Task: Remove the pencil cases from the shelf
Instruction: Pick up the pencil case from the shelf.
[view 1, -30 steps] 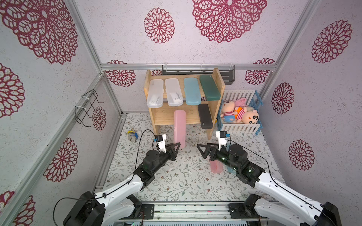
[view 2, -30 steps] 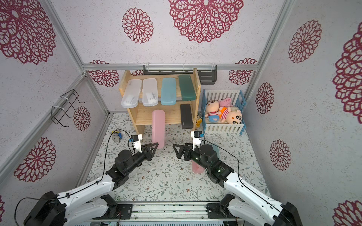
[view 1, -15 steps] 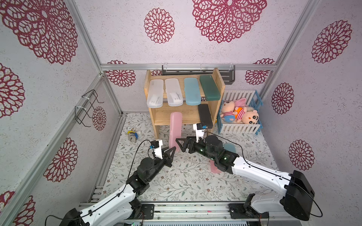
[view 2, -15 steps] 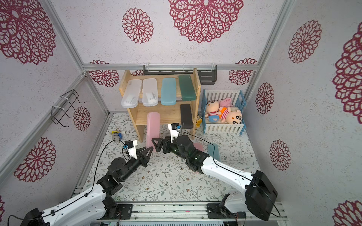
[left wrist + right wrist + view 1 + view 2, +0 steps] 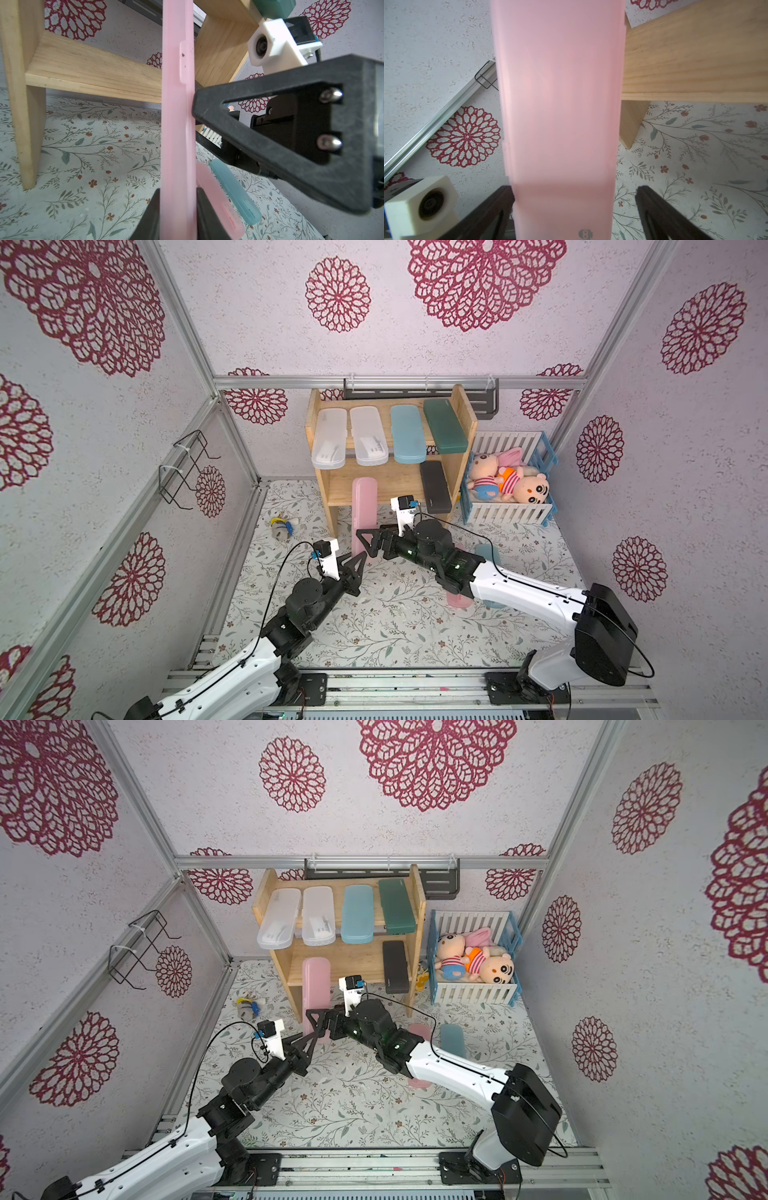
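Note:
My left gripper is shut on the thin edges of a pink pencil case, held upright in front of the wooden shelf. My right gripper is open and straddles the same case across its width. On the top tier lie two frosted white cases, a light blue one and a dark green one. A black case lies on the lower tier.
Another pink case and a light blue case lie on the floral floor by my right arm. A white-and-blue crate with plush toys stands right of the shelf. A small toy lies on the left. A wire rack hangs on the left wall.
My right arm has swung left from the middle of the floor to the pink case and now brackets it. My left gripper has kept its hold and drawn back slightly.

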You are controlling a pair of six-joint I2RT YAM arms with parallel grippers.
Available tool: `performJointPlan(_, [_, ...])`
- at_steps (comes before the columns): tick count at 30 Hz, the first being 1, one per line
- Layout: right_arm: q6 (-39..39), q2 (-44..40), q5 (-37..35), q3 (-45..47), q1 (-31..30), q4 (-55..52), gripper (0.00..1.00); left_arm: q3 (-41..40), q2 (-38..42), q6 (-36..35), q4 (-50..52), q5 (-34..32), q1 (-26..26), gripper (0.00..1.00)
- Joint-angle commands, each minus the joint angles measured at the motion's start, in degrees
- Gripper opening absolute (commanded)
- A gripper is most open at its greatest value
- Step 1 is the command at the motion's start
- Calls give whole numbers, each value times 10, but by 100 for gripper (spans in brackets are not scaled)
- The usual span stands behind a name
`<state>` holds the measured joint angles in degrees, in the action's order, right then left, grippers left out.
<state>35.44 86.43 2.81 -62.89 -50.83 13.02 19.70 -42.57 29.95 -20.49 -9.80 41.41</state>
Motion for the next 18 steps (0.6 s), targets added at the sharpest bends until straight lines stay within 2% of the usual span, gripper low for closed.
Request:
performJointPlan(1, [-16, 9, 7, -26, -9, 17, 99, -2, 9, -18, -8, 17, 9, 0])
performJointPlan(11, [-21, 24, 17, -54, -16, 11, 97, 2, 10, -20, 5, 16, 9, 0])
performJointPlan(13, [-21, 26, 14, -56, -16, 9, 94, 1, 13, -20, 7, 15, 10, 0])
performJointPlan(18, [-15, 27, -7, -55, -16, -6, 76, 4, 23, -26, 25, 9, 9, 0])
